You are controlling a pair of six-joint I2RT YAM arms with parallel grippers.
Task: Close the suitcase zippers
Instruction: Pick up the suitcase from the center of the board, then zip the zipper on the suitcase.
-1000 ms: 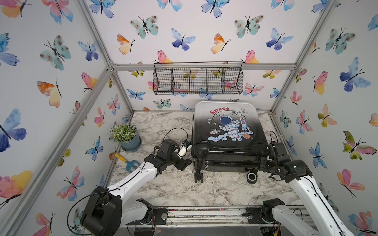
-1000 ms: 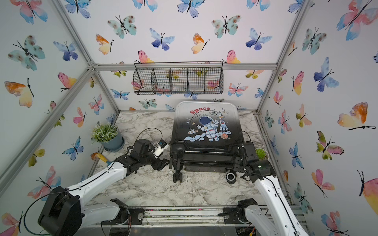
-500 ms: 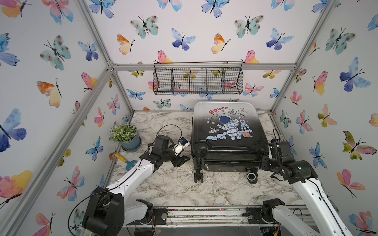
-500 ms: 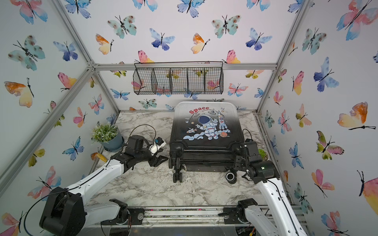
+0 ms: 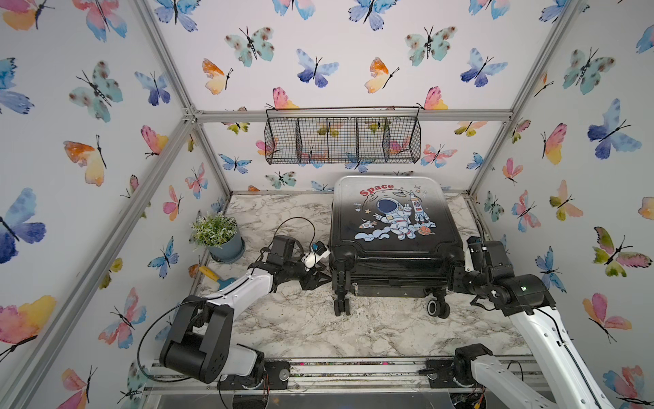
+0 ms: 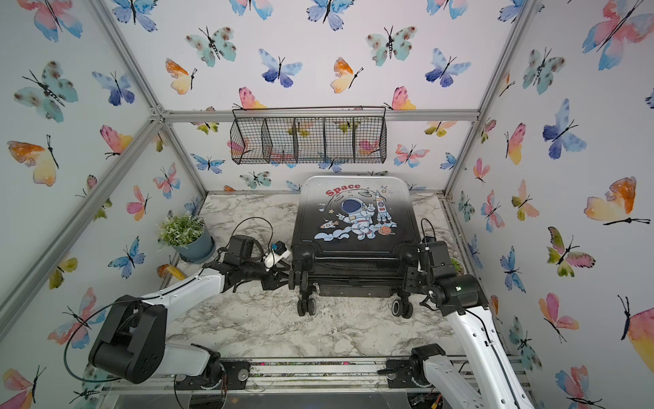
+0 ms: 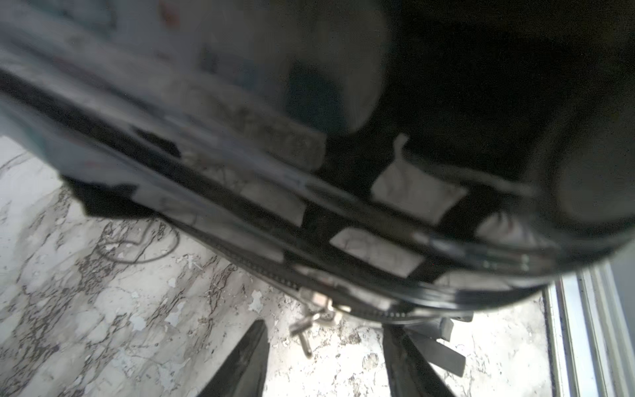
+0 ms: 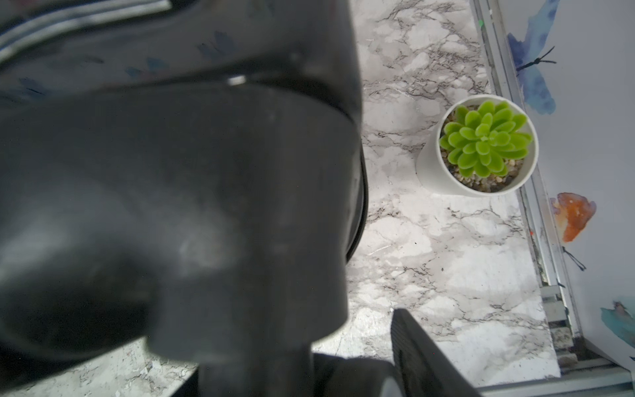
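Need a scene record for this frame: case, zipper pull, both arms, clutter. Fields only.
suitcase: flat on marble table, astronaut side up, lid down, wheels toward the arm bases
zipper pull: metal, hanging at the case seam between the left fingers, not pinched
left gripper: at the case's left near corner, open
right gripper: against the right near corner, grip unclear
clutter: blue-potted plant, succulent, wire basket on back wall

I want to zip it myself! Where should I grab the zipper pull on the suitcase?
Pinch the little metal tab dangling from the zipper, low by the table. Come at the suitcase from where the left pincer is: the tab sticks out toward it.
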